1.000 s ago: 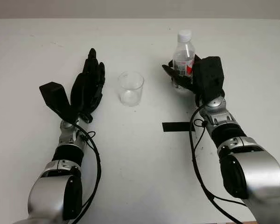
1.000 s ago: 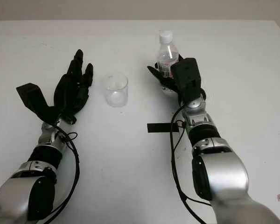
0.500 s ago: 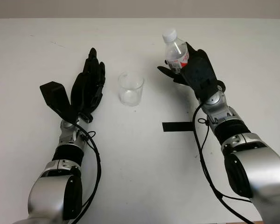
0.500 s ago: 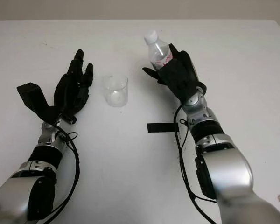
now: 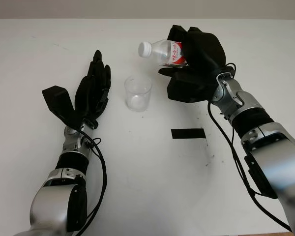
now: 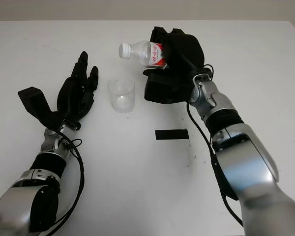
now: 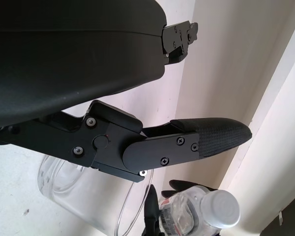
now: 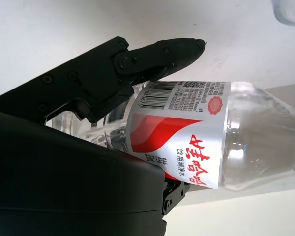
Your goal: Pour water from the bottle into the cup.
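The right hand point(image 5: 196, 59) has its fingers clamped on the bottle point(image 5: 162, 51), tipped nearly level above the cup point(image 5: 137, 93) – cap still on. The mouth should sit over the cup's rim at about 1 o'clock before tilting further – the left hand point(image 5: 91, 93), open, waits at the cup's 9 o'clock above the worktop point(image 5: 147, 172)

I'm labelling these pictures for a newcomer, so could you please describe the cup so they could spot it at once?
On the white table, look between the two black hands: the open left hand beside it and the right hand holding the tilted bottle. The cup stands upright just below the bottle's white cap. It is a small clear tumbler, with no label or lid.
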